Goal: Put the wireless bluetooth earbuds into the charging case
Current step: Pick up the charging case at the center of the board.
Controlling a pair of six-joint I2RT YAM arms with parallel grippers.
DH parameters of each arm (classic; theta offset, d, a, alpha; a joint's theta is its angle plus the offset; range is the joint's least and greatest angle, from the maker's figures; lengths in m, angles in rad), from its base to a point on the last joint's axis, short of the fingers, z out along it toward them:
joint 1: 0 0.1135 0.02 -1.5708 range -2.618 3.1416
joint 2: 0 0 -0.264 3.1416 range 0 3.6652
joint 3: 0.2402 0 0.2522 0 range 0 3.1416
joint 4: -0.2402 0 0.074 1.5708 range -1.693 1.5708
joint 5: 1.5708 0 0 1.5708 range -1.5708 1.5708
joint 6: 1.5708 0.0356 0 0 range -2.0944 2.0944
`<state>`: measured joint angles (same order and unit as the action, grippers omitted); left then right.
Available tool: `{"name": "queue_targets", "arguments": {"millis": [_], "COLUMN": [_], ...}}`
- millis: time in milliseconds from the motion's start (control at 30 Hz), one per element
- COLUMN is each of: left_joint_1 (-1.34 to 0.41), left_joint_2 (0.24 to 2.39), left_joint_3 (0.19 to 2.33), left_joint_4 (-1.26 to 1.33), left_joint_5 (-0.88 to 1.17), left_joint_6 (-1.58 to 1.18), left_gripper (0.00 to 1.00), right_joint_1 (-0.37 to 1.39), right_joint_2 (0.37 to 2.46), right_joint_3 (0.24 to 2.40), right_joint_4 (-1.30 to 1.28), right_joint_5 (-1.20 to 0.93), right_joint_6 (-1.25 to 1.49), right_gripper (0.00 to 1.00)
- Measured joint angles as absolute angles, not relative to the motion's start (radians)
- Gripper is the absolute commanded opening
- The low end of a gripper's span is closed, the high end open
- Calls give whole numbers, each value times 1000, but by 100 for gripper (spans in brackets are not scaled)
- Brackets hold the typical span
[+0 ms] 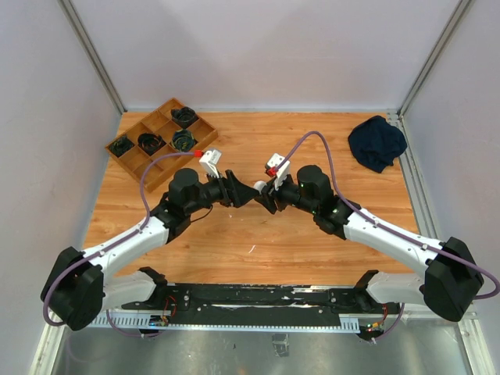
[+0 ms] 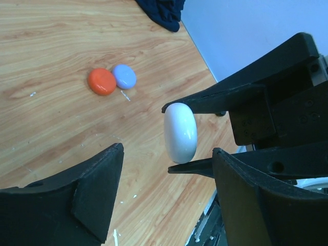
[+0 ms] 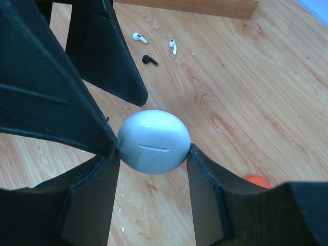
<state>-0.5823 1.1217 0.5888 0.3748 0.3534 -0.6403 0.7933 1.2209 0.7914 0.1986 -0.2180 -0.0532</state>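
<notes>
Lying loose on the tabletop [image 3: 241,87] near the wooden tray [image 3: 205,6], the earbuds [image 3: 172,46] are judged light, slick and best nipped across the bulb, while the shut white case [image 3: 154,134] is pinched by the right pincer [image 3: 152,150], the left pincer [image 2: 168,151] spread close to it.

The left arm [image 1: 133,242] and right arm [image 1: 391,234] reach in from the near corners of the worktop and bend inward, so that their wrists face each other tip to tip over its middle. The right hand [image 3: 154,154] grips a white charging case [image 3: 154,141] by its edges between both fingers. The left hand [image 2: 168,154] has its fingers spread wide, one to either side of that case.
</notes>
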Motion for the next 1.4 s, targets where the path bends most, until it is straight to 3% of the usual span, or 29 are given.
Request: {"name": "queue_targets", "arguments": {"millis": [333, 600, 767, 1033, 1400], "left_joint_1": [-605, -613, -617, -617, -617], "left_joint_2": [1177, 1198, 1197, 1174, 1065], "left_joint_3": [597, 607, 607, 607, 612], "left_joint_4": [428, 453, 456, 437, 394], "left_joint_5": [352, 361, 361, 391, 531], "left_joint_6": [-651, -651, -647, -539, -278], "left_gripper": [55, 28, 15, 13, 12], "right_joint_1": [821, 821, 821, 820, 703], "right_joint_2": [1221, 1221, 1221, 1216, 1100], "right_joint_3": [780, 776, 775, 775, 772], "right_joint_4": [214, 228, 231, 188, 130], "right_joint_5": [-228, -227, -222, -245, -481], "right_joint_6": [-54, -56, -71, -101, -131], "right_gripper": [44, 44, 55, 70, 74]}}
